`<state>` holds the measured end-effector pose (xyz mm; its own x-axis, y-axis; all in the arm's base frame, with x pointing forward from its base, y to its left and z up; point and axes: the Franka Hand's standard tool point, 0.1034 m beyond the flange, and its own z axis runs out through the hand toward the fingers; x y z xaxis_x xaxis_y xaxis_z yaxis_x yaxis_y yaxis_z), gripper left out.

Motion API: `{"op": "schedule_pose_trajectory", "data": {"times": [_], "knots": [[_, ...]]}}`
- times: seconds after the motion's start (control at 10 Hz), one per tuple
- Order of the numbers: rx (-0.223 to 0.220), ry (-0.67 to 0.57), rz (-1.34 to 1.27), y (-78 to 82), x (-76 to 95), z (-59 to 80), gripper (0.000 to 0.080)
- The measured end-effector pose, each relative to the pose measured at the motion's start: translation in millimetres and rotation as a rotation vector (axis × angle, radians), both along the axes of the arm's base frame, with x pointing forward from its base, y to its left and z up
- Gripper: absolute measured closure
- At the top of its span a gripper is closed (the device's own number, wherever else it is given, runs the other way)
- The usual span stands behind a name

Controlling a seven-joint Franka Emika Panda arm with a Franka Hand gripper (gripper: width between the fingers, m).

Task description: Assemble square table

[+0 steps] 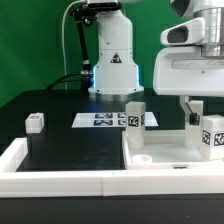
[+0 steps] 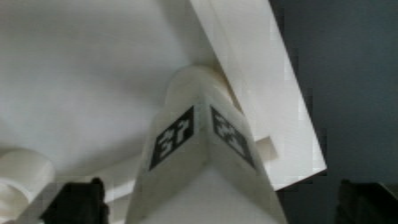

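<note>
Table surface (image 1: 60, 140): black, edged by long white rim bars (image 1: 60, 178) along the near side and the exterior view's left.
Robot arm (image 1: 110, 50): white Franka base stands at the back, behind the marker board; its wrist section fills the upper part of the exterior view's right.
Square tabletop (image 1: 165, 150): large flat white panel lying on the black surface at the exterior view's right, against the rim corner; in the wrist view it shows as a broad white face with a raised edge.
Marker board (image 1: 100, 120): thin white sheet with tags, flat on the table in front of the arm's base.
Gripper (image 1: 197, 108): hangs over the tabletop's far right part; the fingers (image 2: 80, 198) stand apart on either side of a tagged leg, and whether they press on it cannot be told.
Leg at the gripper (image 2: 199, 150): white, two tagged faces meeting at a ridge, over the tabletop.
Leg at tabletop's back edge (image 1: 135, 116): upright, tagged.
Leg at right (image 1: 213, 135): tagged, near the gripper.
Loose leg (image 1: 36, 122): alone at the exterior view's left, well apart.
</note>
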<state>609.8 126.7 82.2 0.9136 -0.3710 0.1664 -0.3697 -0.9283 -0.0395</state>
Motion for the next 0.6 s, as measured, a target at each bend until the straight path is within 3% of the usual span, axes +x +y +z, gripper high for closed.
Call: {"op": "schedule_pose_trajectory", "data": {"times": [0.3, 0.5, 0.6], "knots": [[-0.044, -0.004, 0.22, 0.0, 0.3, -0.3, 0.015], [-0.099, 0.004, 0.449, -4.2, 1.2, -0.2, 0.015], [-0.1, 0.003, 0.448, -5.0, 1.5, -0.1, 0.015]]}}
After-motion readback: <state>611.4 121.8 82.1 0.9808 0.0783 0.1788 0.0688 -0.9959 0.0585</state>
